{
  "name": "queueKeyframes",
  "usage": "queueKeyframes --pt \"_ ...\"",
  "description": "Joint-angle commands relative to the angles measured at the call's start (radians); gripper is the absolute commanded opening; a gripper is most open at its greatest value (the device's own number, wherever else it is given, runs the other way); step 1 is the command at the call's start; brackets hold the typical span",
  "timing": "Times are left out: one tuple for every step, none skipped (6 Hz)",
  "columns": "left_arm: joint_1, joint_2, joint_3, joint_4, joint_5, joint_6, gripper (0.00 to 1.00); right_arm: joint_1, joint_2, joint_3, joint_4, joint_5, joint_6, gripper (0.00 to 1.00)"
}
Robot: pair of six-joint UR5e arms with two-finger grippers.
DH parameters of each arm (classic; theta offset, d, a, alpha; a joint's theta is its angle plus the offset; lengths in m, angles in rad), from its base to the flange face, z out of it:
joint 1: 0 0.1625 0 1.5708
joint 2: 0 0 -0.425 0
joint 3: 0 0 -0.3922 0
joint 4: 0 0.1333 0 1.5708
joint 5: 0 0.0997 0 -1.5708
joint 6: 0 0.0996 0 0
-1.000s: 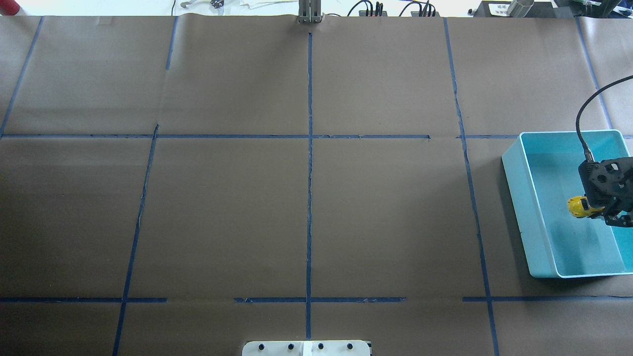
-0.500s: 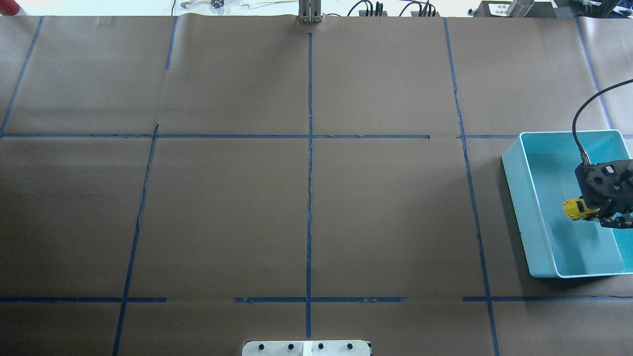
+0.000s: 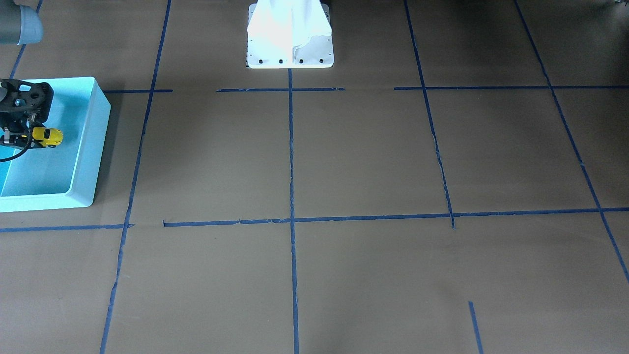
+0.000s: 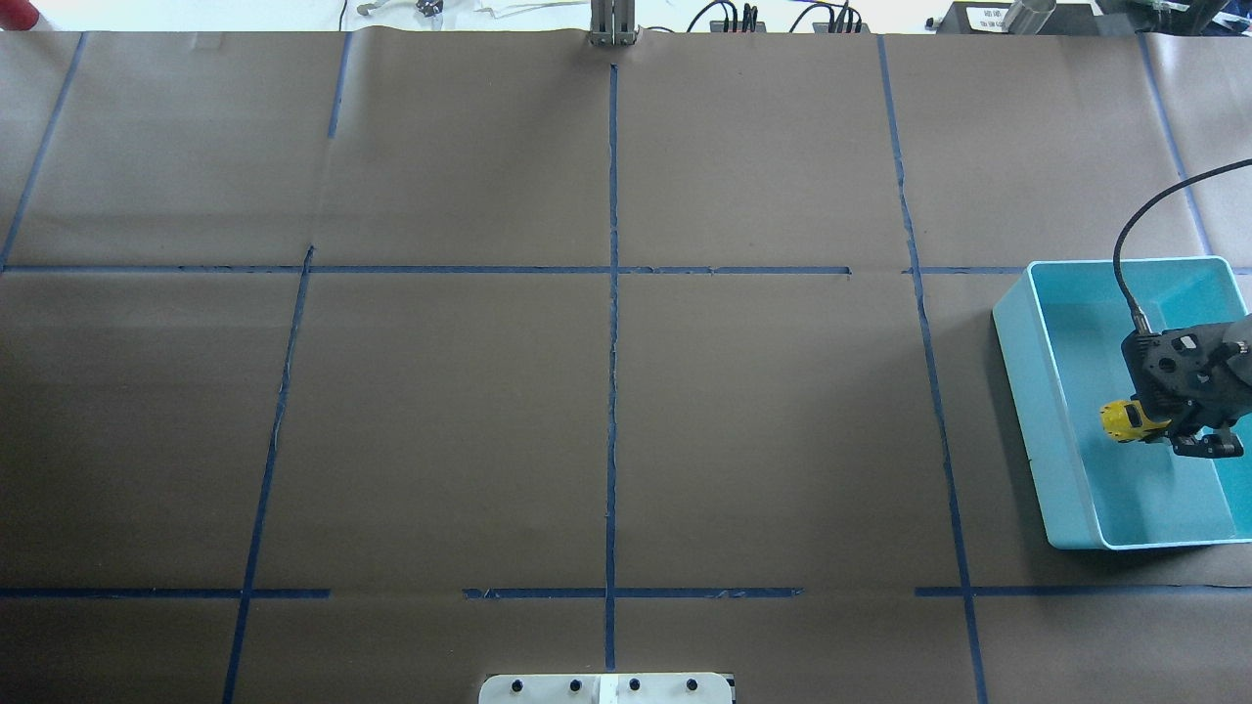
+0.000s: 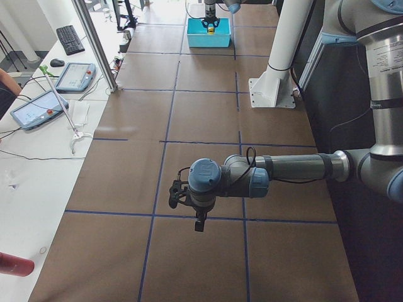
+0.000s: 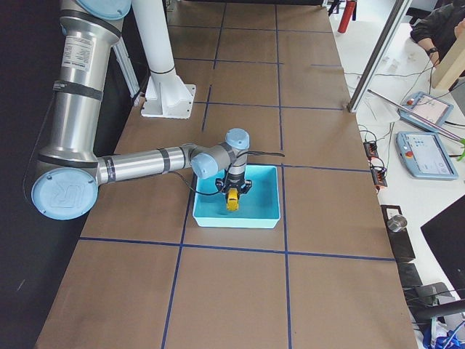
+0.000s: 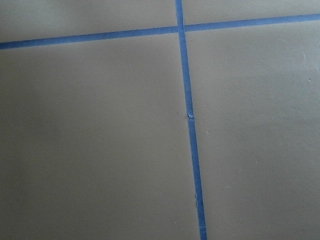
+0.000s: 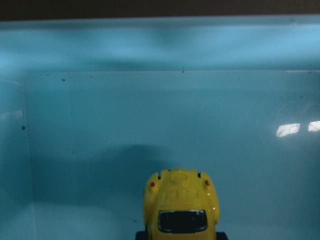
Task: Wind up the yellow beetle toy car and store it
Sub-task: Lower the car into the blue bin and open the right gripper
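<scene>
Yellow beetle toy car (image 3: 50, 137) sits clamped in the right end effector (image 3: 29, 140) inside the turquoise bin (image 3: 91, 157), seen from the front. Overhead, both have slid toward the bin's inner wall within a second. From the left end, the left end effector (image 5: 197, 221) hangs above the desk (image 5: 201, 113); whether it is wide or narrow cannot be told.
</scene>
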State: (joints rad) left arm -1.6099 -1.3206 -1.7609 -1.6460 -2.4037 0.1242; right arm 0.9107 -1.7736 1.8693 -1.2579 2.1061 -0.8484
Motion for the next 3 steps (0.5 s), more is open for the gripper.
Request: queueKeyframes --pt "-0.001 0.0 0.0 0.0 0.0 -0.002 1.0 -0.003 0.0 0.001 0.0 0.002 0.0 0.77" --pt "-0.001 0.0 0.0 0.0 0.0 -0.002 1.0 -0.003 0.0 0.002 0.0 0.026 0.0 1.0" --pt "0.001 0.0 0.0 0.0 0.0 -0.002 1.0 -0.003 0.0 0.007 0.002 0.05 0.0 1.0"
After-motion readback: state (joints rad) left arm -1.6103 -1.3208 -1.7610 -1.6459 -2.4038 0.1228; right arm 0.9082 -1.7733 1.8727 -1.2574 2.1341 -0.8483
